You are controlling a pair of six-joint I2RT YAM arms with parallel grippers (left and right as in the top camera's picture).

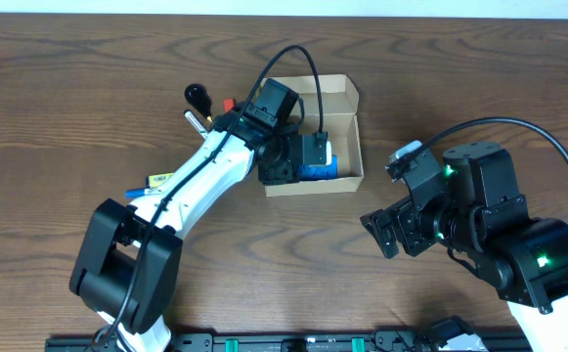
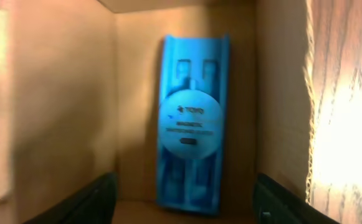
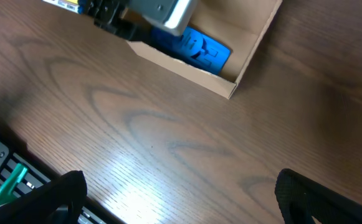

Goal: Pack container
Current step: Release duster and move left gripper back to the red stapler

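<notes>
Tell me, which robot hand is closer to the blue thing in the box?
Left. The left gripper hangs directly above the blue thing inside the box; the right gripper is off beside the box, over the table.

Overhead camera fixed above, looking straight down on the wooden table [image 1: 68, 88], far enough back to take in both arms [image 1: 205, 171], though the right one is cut off by the picture's edge, their bases at the bottom edge. Left wrist camera points down into the container [image 2: 62, 93] from very close, walls filling the sides, a blue case [image 2: 192, 124] on the floor dead centre, left gripper [image 2: 185, 180] fingers dark at the two lower corners, picture a bit soft. Right wrist camera sits further out over bare table, angled toward the box's outer wall and corner, right gripper [image 3: 179, 180] fingers at the lower corners. All three share the container and blue case; overhead and right wrist both catch the left arm's end over the box
</notes>
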